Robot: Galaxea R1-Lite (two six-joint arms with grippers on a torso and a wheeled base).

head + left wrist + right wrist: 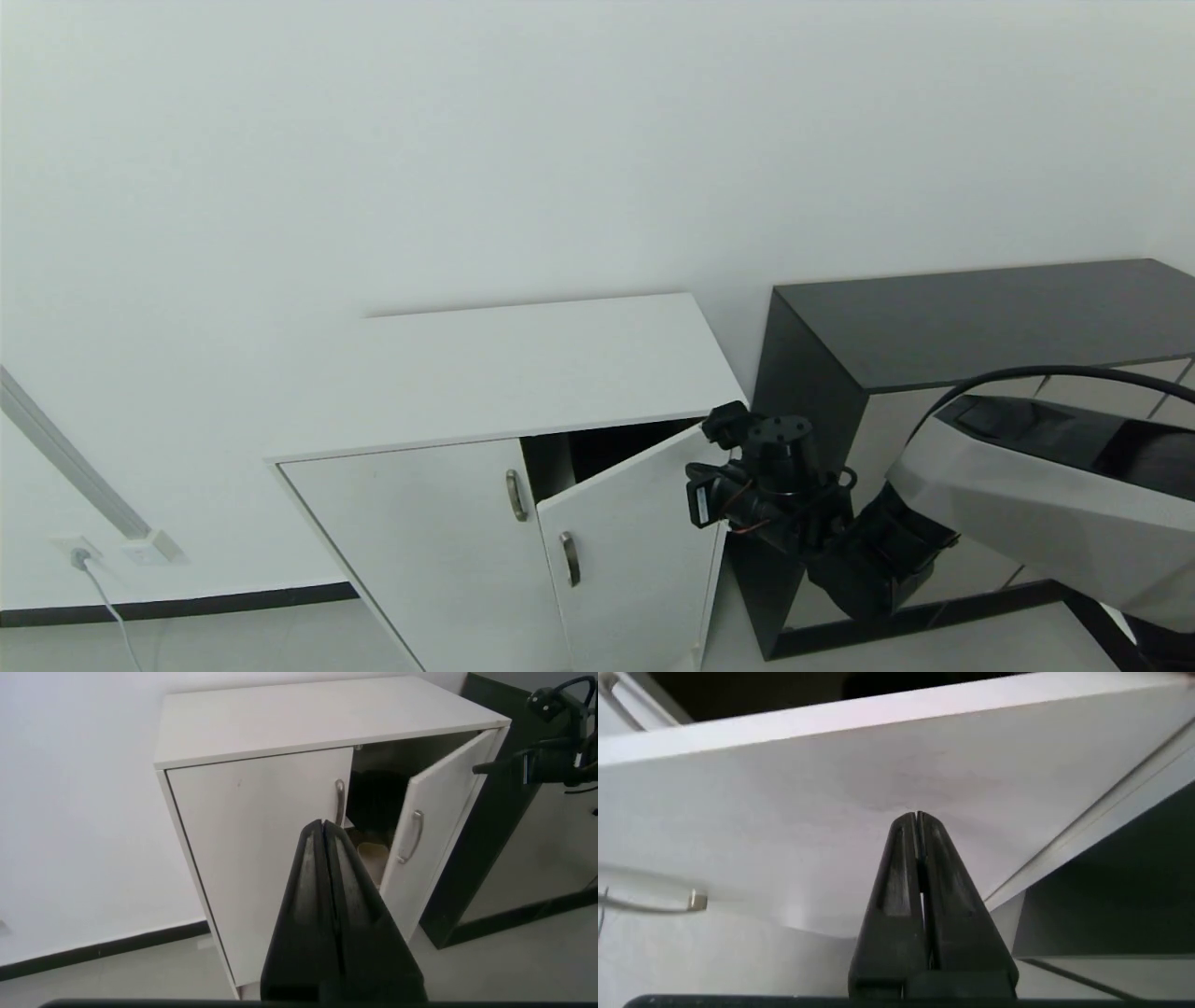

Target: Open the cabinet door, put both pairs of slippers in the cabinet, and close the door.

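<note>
The white cabinet point(523, 364) stands against the wall, its right door point(635, 523) partly ajar. My right gripper point(918, 817), fingers pressed together on nothing, sits just beside that door's outer face, near its upper hinge-side corner. My left gripper point(324, 824), likewise closed and empty, hangs well apart from the cabinet's front. A pale shape point(371, 849) inside may be a slipper.
</note>
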